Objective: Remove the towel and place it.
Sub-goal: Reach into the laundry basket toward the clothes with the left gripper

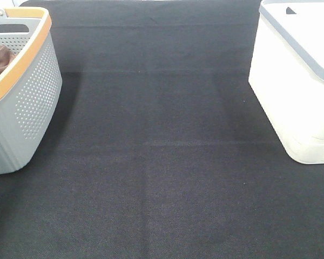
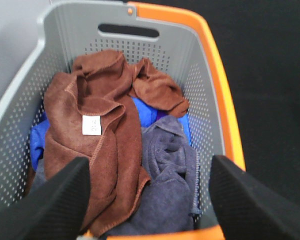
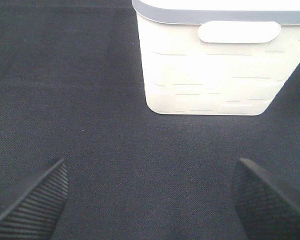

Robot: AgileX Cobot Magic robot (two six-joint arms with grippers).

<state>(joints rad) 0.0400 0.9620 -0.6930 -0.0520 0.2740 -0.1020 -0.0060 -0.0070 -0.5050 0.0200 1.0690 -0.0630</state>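
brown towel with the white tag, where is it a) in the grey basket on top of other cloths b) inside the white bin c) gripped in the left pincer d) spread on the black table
a: the brown towel lies in the grey basket over a blue cloth and a purple-grey cloth; the left pincer is open.

The towel [image 2: 102, 145], a rust-brown microfibre cloth with stitched edges, lies crumpled and folded over itself inside the grey perforated basket [image 2: 65, 30], spread along one of its long side walls. Its small white tag [image 2: 91, 125] faces upward on a turned-over corner. The towel sits on top of the pile, covering much of a blue cloth [image 2: 145, 112] and overlapping a grey-purple cloth [image 2: 170, 170] beside it.
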